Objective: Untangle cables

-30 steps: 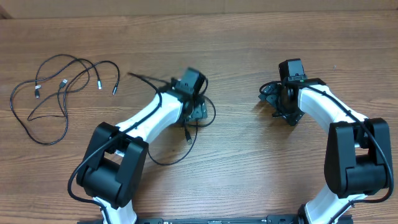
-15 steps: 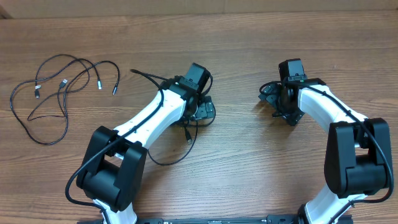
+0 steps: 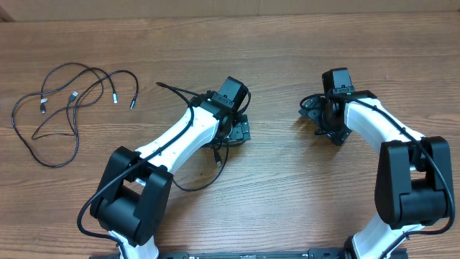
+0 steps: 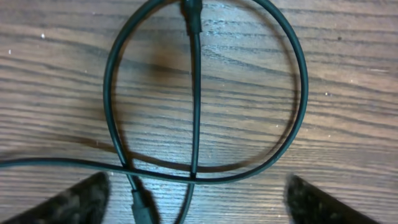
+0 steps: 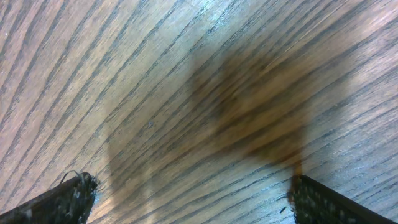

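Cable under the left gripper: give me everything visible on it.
Thin black flexible cord, rubbery-looking, lying flat on the wooden table. In the left wrist view it forms a near-round loop; a straight run topped by a plug crosses its middle, and a second plug lies near the bottom. It overlaps itself at the loop's base. The left gripper is above, jaws wide, gripping nothing.

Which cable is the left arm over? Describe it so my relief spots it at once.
Find the left arm, stretched toward the table's middle. On the wood right below its open jaws lies a black cable curled into a loop. It lies well apart from the bundle at the table's far left.
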`<control>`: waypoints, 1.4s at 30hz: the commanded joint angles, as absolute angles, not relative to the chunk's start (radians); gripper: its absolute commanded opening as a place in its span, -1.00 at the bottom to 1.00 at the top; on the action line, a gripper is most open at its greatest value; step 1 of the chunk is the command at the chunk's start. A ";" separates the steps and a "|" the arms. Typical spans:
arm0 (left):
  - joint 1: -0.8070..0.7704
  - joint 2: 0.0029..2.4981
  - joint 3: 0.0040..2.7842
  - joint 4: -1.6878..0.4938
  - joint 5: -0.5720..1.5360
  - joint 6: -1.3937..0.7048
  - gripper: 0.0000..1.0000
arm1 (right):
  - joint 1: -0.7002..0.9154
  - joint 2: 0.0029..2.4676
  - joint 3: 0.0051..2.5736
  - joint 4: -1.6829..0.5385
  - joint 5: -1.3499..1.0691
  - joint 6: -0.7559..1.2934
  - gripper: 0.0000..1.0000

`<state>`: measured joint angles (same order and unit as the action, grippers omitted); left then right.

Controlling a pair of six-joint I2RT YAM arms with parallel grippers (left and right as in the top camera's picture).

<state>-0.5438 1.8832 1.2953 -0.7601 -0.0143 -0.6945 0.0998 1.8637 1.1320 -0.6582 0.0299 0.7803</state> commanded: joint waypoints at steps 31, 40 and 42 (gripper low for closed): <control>-0.550 1.893 1.184 -0.721 -0.141 -1.011 0.01 | 0.099 1.891 1.112 -0.660 0.028 0.777 1.00; -0.550 1.912 1.184 -0.704 -0.138 -1.054 -0.33 | 0.099 1.891 1.112 -0.660 0.029 0.777 0.99; -0.550 1.924 1.184 -0.704 -0.138 -1.056 -0.32 | 0.099 1.891 1.112 -0.660 0.028 0.777 1.00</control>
<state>-0.5438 1.8931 1.1896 -0.7063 -0.1146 -1.0206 0.0998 1.8637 1.1320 -0.6586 0.0296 0.7807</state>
